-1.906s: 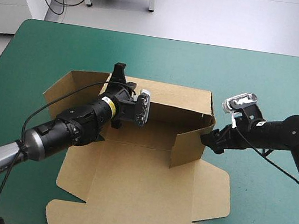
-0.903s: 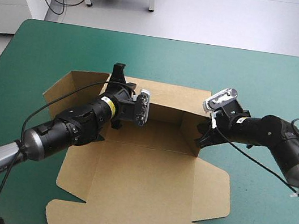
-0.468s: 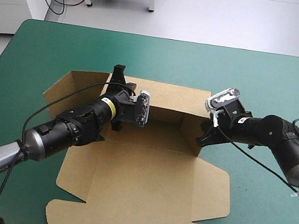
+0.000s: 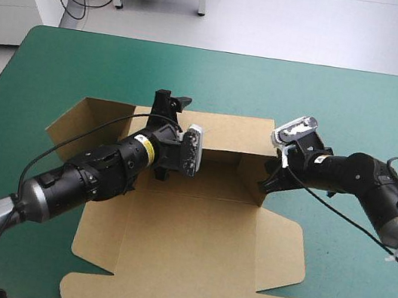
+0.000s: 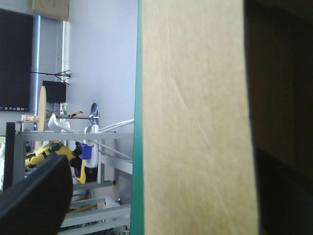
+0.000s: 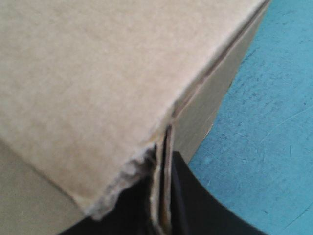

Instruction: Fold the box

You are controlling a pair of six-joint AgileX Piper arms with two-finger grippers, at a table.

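The bench [image 4: 357, 114], under a smooth teal-green cover with rounded far corners, fills the high view. On its middle lies the box [image 4: 188, 258], a cut sheet of matt brown board, partly raised. Its widest part, the lid panel with scalloped tabs, lies flat on the box's near side. Along the far side a long back wall stands upright. At that wall's right end a shorter side wall is folded in to meet it, and at its left end a flap leans outward, half up. The floor between these walls shows as bare board, partly hidden under the left arm.

The left arm, a thick black tube with a yellow band, reaches slantwise over the box's left half. The left pincer [image 4: 173, 100] is at the left end of the back wall's top edge, where two black tips show apart. In the left wrist view one curved black finger [image 5: 34, 196] stands clear of the wall's pale, faintly grained face. Its partner is lost in the dark beyond the board.

The right arm comes in bent from the box's right, the right pincer [image 4: 264, 183] low at the side wall. In the right wrist view its fingers [image 6: 190, 205] are clamped on that wall's edge, with two layers of board, frayed at the corner, pinched between them.
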